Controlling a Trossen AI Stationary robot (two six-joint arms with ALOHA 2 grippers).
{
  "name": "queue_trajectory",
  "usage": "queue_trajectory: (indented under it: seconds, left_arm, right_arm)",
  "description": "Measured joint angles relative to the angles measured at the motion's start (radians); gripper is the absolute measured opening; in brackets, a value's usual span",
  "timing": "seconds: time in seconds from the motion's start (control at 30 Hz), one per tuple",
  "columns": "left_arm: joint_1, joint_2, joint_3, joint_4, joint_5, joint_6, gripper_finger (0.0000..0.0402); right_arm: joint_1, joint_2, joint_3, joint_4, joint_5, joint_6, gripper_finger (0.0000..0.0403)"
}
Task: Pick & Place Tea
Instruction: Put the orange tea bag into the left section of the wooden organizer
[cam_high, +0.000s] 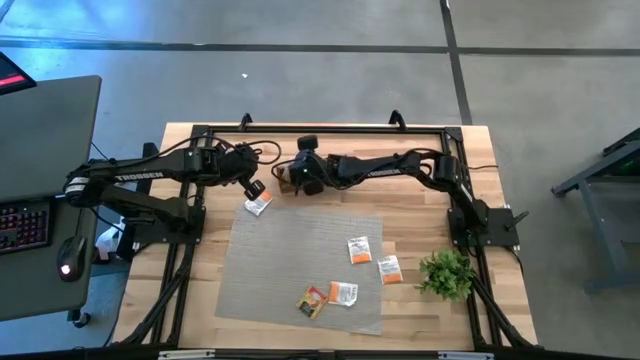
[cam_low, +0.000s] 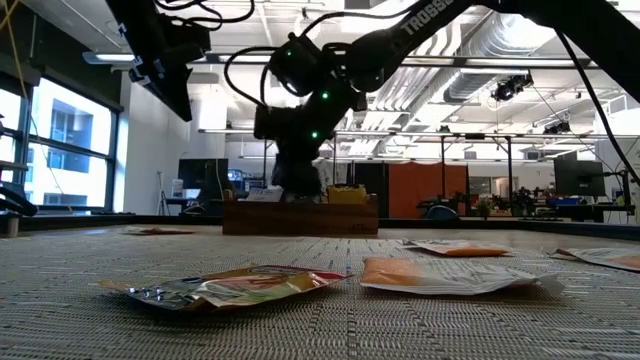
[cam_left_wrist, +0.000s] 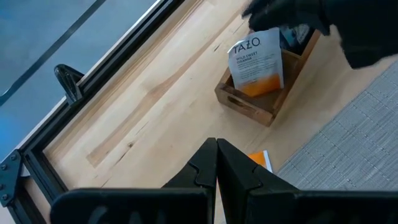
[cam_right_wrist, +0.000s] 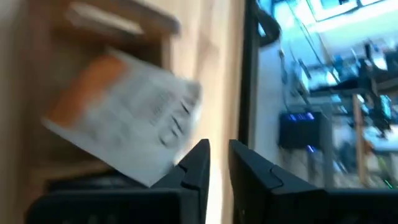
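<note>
Overhead view: even, diffuse light on the surface (cam_high: 300, 150); shadows under the arms soft and short. No glare on the woven mat (cam_high: 300, 265).

Low view: strongly backlit. Ceiling lights (cam_low: 510, 85) and the windows (cam_low: 60, 140) are bright, so both arms read as near-silhouettes (green indicator lights stand out). Nearest mat weave is soft; foreground sachets (cam_low: 230, 288) acceptably sharp.

Left wrist view: well lit, print on the white-and-orange sachet (cam_left_wrist: 256, 62) legible; the dark arm above it is smeared.

Right wrist view: heavy motion blur throughout; the sachet (cam_right_wrist: 124, 115) and room background are streaked.
</note>
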Motion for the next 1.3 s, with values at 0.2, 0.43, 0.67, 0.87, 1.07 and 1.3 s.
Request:
queue_trajectory:
  seconds: [0.2,0.43,0.67,0.87,1.07,1.3]
  left_arm:
    - [0.0,0.0,-0.001,0.0,0.004,-0.003,0.0007]
    - [0.0,-0.021,-0.002,-0.071,0.06,-0.035,0.0007]
    - [-0.052,-0.195,-0.056,-0.1,0.072,-0.182,0.0007]
    - [-0.137,-0.434,-0.333,0.117,0.079,-0.412,0.0007]
    - [-0.15,-0.519,-0.548,0.337,0.158,-0.432,0.0015]
    - [-0.15,-0.487,-0.575,0.349,0.166,-0.393,0.0087]
  right_arm:
    - [0.044,-0.03,0.0,-0.105,0.147,0.017,0.0061]
    - [0.082,-0.159,0.0,-0.299,0.022,0.219,0.0016]
    - [0.041,-0.328,-0.074,-0.419,-0.108,0.45,0.0009]
    - [0.027,-0.407,-0.397,-0.025,-0.348,0.418,0.0008]
    - [0.049,-0.414,-0.492,0.209,-0.365,0.272,0.0003]
    - [0.05,-0.414,-0.49,0.224,-0.364,0.277,0.0005]
